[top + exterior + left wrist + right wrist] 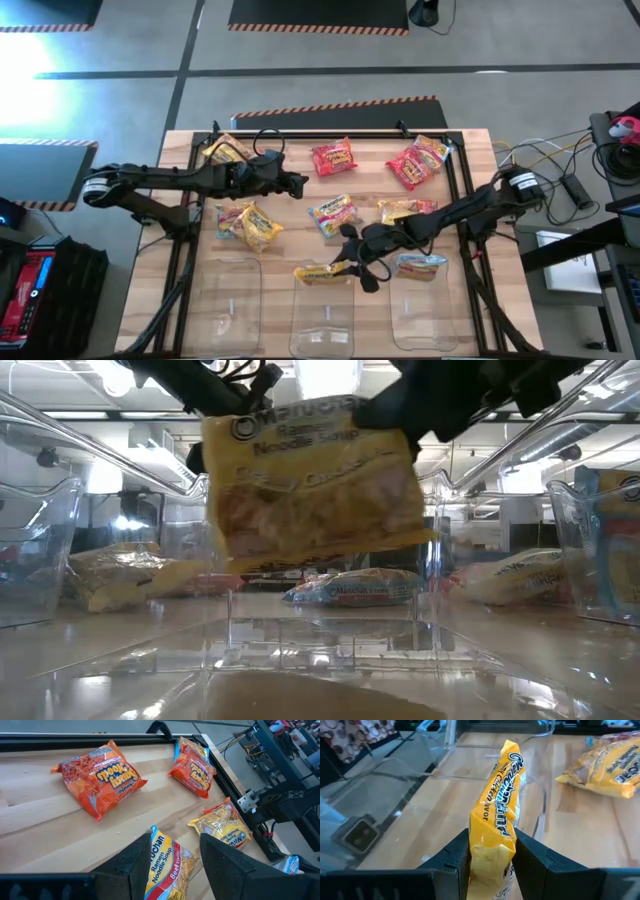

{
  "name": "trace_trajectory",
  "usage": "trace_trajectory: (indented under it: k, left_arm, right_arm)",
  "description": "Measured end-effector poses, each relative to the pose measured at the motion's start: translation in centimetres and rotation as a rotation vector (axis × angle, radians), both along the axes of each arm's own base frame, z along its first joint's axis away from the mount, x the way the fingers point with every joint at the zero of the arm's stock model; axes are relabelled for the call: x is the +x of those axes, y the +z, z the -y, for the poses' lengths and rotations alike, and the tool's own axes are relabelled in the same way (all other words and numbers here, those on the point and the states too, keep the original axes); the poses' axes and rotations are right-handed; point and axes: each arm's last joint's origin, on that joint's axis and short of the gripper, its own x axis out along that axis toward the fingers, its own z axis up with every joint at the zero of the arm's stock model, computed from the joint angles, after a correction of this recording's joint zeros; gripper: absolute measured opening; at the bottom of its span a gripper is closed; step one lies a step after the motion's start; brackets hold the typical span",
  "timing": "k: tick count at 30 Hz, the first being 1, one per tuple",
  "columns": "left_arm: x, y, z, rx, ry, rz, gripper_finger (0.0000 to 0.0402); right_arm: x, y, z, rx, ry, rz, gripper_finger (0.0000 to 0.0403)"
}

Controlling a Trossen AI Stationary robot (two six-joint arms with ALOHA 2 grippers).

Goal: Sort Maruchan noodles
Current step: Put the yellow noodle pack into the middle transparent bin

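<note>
Above the far rim of the middle clear plastic bin, the right end effector pinches a glossy yellow ramen packet, long axis running left to right; the bin lies just beyond. Left end effector hovers open.

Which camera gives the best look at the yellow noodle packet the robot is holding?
The low view: the yellow packet fills the frame, its printed face readable. The right wrist view shows it edge-on between the right arm's jaws. The high view shows it small above the middle bin. The left wrist view misses it.
</note>
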Motion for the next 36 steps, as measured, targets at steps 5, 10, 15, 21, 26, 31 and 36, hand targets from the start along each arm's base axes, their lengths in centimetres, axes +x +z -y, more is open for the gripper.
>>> trace_trajectory:
  k: [5, 10, 15, 21, 26, 31, 36]
  left_arm:
    - [0.0, -0.1, 0.0, -0.006, 0.003, -0.003, 0.0152]
    - [-0.1, -0.2, 0.0, -0.008, 0.003, -0.015, 0.0152]
    - [-0.1, -0.2, 0.0, -0.009, 0.003, -0.021, 0.0152]
    - [-0.1, -0.2, 0.0, -0.009, 0.003, -0.027, 0.0152]
    - [-0.1, -0.2, 0.0, -0.009, 0.003, -0.027, 0.0152]
    - [-0.1, -0.2, 0.0, -0.009, 0.003, -0.027, 0.0152]
    - [-0.1, -0.3, 0.0, -0.014, 0.006, -0.025, 0.0152]
  right_arm:
    - [1.1, -0.4, -0.2, -0.019, -0.01, -0.006, 0.0111]
    - [1.9, -1.0, -0.5, 0.005, -0.023, -0.031, 0.0111]
    - [1.9, -1.5, -0.5, 0.019, -0.032, -0.094, 0.0111]
    - [1.8, -1.3, -0.5, 0.016, -0.034, -0.105, 0.0112]
    - [1.8, -1.4, -0.4, 0.019, -0.037, -0.114, 0.0122]
    - [1.7, -1.3, -0.4, 0.024, -0.039, -0.117, 0.0147]
    - [1.4, -0.5, -0.2, 0.024, -0.051, -0.108, 0.0159]
